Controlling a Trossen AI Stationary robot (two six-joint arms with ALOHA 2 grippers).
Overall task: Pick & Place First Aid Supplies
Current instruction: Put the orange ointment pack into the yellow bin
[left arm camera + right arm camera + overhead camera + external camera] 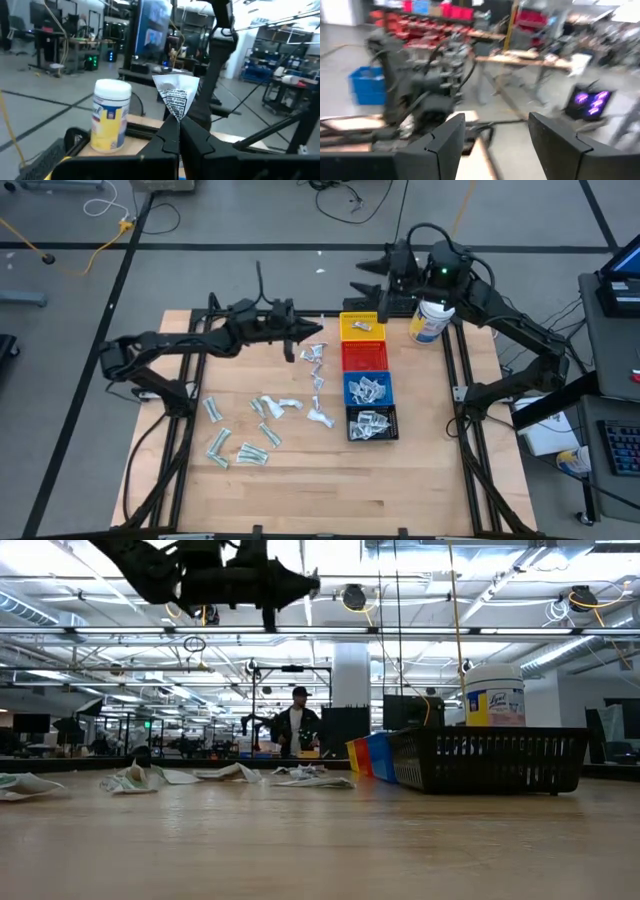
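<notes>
Dark fingers [172, 137] of the left tool [300, 335] fill the foreground of the left wrist view, clenched on the lower corner of a white printed sachet [175, 95], which stands up from the pinch. From above, this tool hangs over the desk [420, 470], with the row of bins just ahead of its tip: yellow bin [362, 327], red bin [365, 356], blue bin [368, 389], black bin [372, 423]. A white jar [430, 318] with a yellow label stands beyond the yellow bin. Loose packets [245, 435] lie scattered behind and below the tool, well apart from it; the blue and black bins already hold some.

Right tool [372, 280] waits off the far edge of the desk, its jaws released and empty.

Risks, as judged: the hold takes only a corner, so the thin sachet may pivot or slip free during a quick move and fall short of the row. Released high, so light a packet may drift into a neighbouring bin or land on a dividing wall. A low approach may let the tool clip the near bin wall and shift the row. Which bin is meant cannot be told.
</notes>
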